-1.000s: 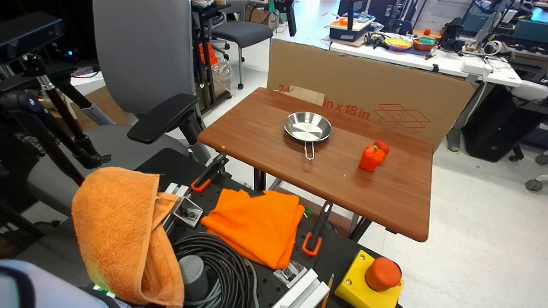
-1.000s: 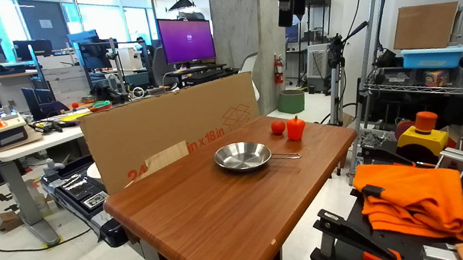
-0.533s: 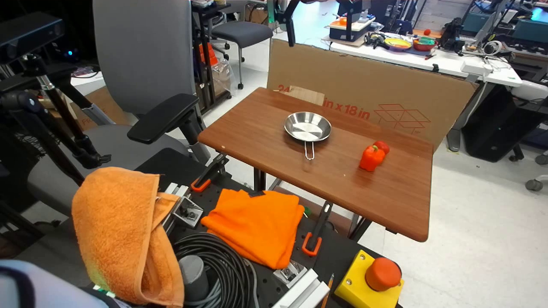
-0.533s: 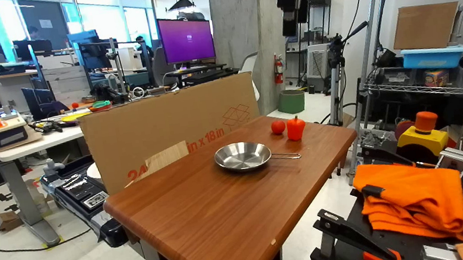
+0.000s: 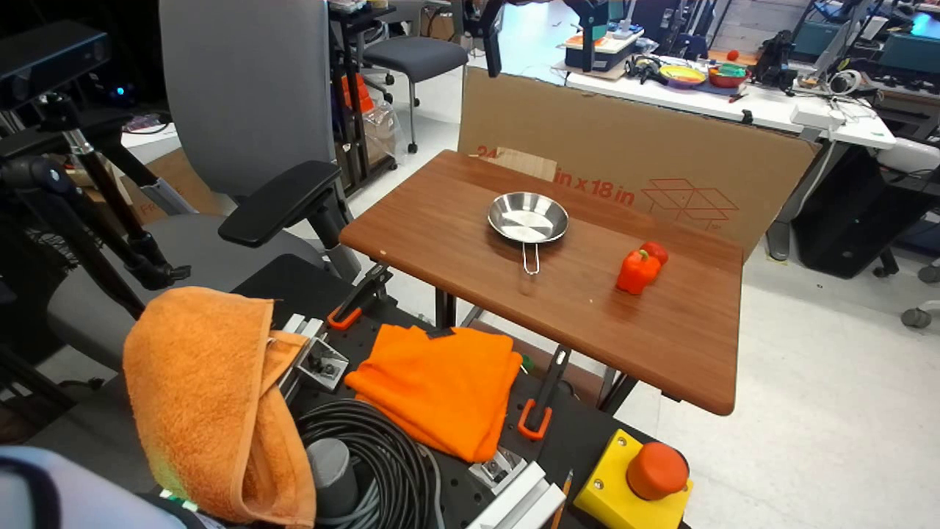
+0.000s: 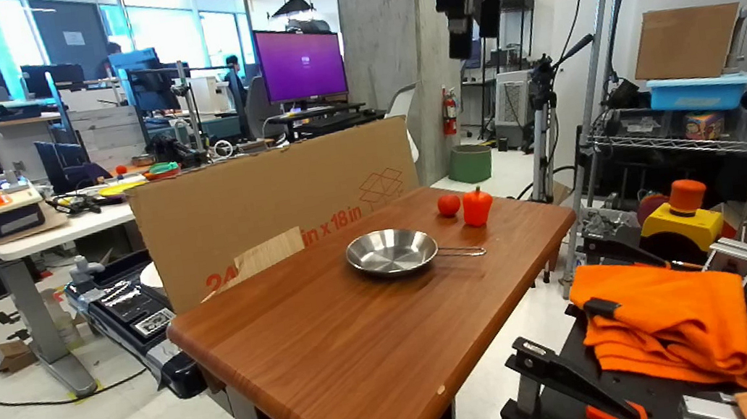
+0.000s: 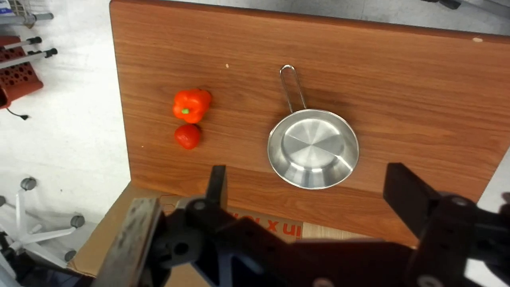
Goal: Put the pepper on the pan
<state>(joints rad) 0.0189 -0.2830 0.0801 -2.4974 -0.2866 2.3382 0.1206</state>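
The orange-red pepper [image 7: 191,104] stands upright on the wooden table, its green stem showing in the wrist view. A shiny silver pan [image 7: 312,149] rests apart from it, with a wire handle [image 7: 295,88]; nothing lies in its bowl. In both exterior views the pepper [image 5: 637,272] and the pan [image 6: 392,251] show as well. My gripper [image 7: 306,166] is open, its fingers wide apart with nothing between them. High above the table, the gripper [image 5: 541,60] hangs at the top of an exterior view, well clear of pepper and pan.
A small plain red piece [image 7: 187,136] sits close beside the pepper. Along one long edge of the table [image 5: 470,257] stands an upright cardboard sheet [image 5: 617,139]. Clamps, a folded orange cloth [image 5: 440,386] and a yellow box with a red button [image 5: 635,477] lie on the black bench.
My open gripper has come down a little and shifted slightly left in an exterior view. Pepper, pan and red piece have stayed put.
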